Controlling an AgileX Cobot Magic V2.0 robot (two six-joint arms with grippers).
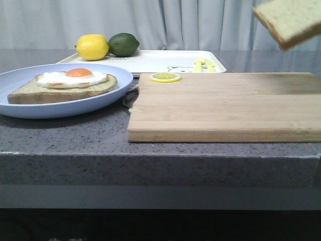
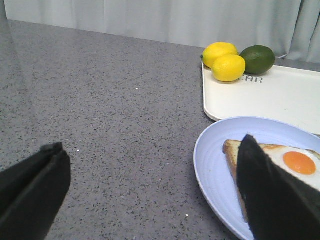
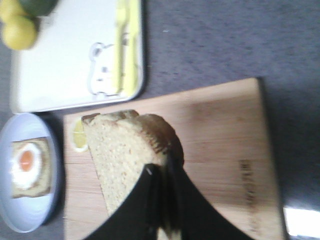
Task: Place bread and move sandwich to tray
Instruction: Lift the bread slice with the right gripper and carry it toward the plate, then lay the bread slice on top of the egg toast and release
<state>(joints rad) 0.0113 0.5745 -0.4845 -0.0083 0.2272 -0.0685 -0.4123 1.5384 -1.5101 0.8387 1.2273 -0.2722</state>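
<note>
My right gripper (image 3: 162,172) is shut on the bread (image 3: 122,152), a thick speckled slice with a brown crust. It holds the slice high above the cutting board; the slice shows at the top right of the front view (image 1: 291,20). The sandwich is a thin slice with a fried egg (image 1: 65,83) on the pale blue plate (image 1: 30,108) at the left, also in the left wrist view (image 2: 295,162). My left gripper (image 2: 150,185) is open and empty, low over the counter, to the left of the plate. The white tray (image 1: 150,61) lies at the back.
A wooden cutting board (image 1: 225,108) lies right of the plate, with a lemon slice (image 1: 165,77) at its far left corner. Two lemons (image 1: 93,46) and a lime (image 1: 123,44) sit on the tray's left end, yellow cutlery (image 1: 204,64) on its right end.
</note>
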